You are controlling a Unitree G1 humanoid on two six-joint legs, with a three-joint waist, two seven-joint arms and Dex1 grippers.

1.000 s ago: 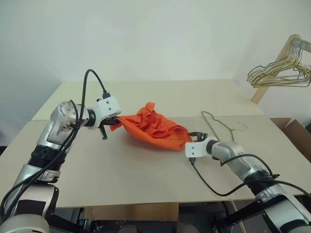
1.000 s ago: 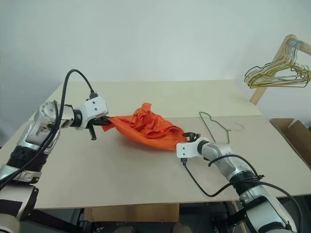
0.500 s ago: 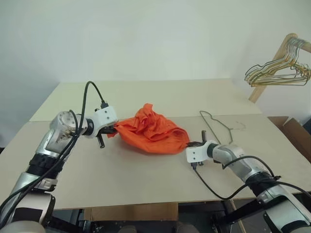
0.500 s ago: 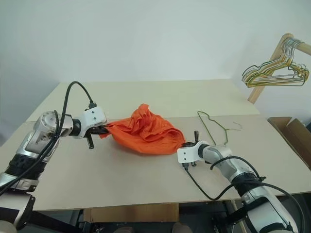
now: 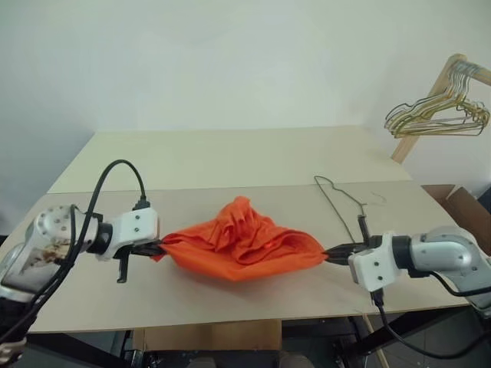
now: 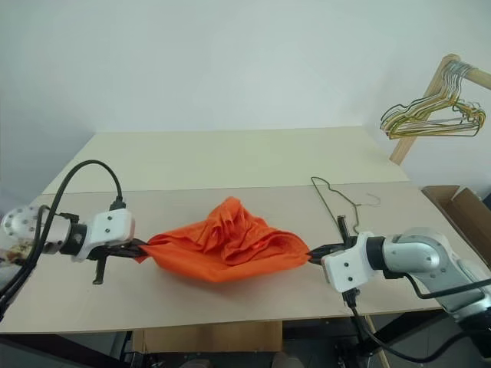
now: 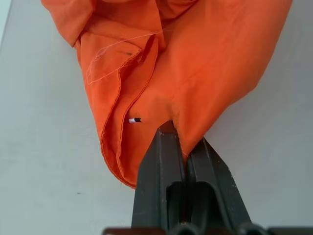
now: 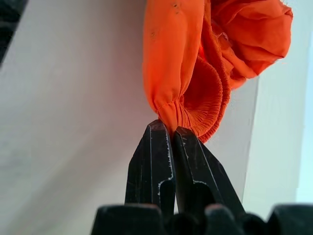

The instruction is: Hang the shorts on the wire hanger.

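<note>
Both end effectors, left (image 5: 157,250) and right (image 5: 331,254), are now pinching the bright orange thin-fabric shorts (image 5: 239,247), stretching them wider and nearer the beige worktop's (image 5: 230,157) front edge than before.

No text, label, brand, number or sign can be read anywhere in these views. The bright orange thin-fabric shorts (image 7: 195,63) carry a tiny black-and-white mark (image 7: 134,120) near a seam, too small to read as lettering. The pale beige worktop (image 5: 230,153) bears no writing.
</note>
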